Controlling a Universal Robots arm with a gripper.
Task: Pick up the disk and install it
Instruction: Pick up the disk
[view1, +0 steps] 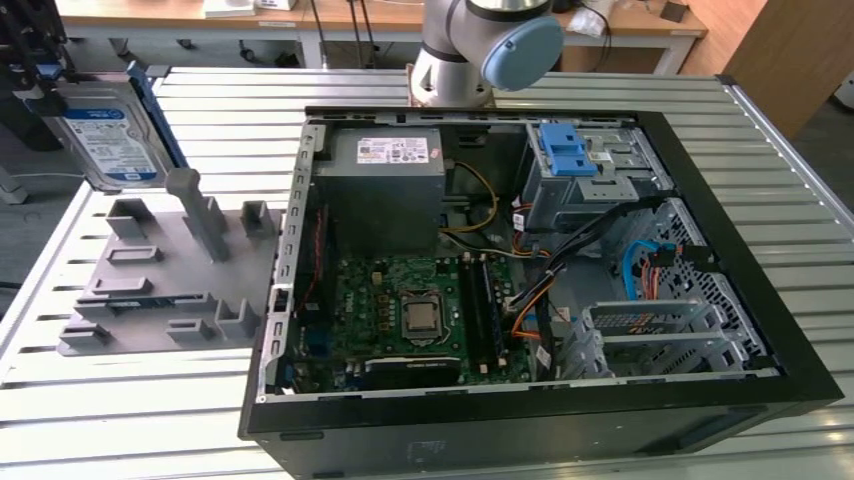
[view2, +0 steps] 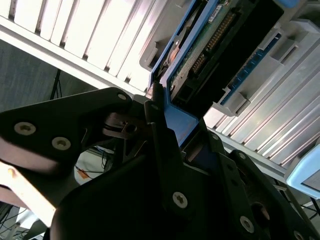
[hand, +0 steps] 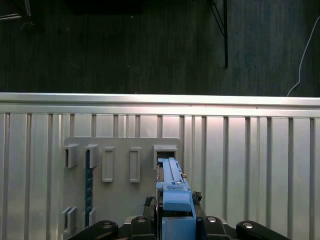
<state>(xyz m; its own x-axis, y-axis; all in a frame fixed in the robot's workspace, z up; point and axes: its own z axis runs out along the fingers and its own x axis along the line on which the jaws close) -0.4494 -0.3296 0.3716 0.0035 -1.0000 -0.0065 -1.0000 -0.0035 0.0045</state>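
Slatted metal table (view1: 127, 400); tool (hand: 175, 205) grips disk (view1: 88, 108), white-blue label (view1: 112, 135).

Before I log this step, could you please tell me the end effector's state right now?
End effector: closed on the disk, holding it by its blue rail.

Arm (view1: 478, 48): the grey joint with a blue cap stands upright at the far middle of the exterior view. Gripper (hand: 176, 212): black, at the exterior view's far left. Its two fingers (view2: 165, 160) are clamped on the blue edge of the disk (view1: 114, 135), holding it upright
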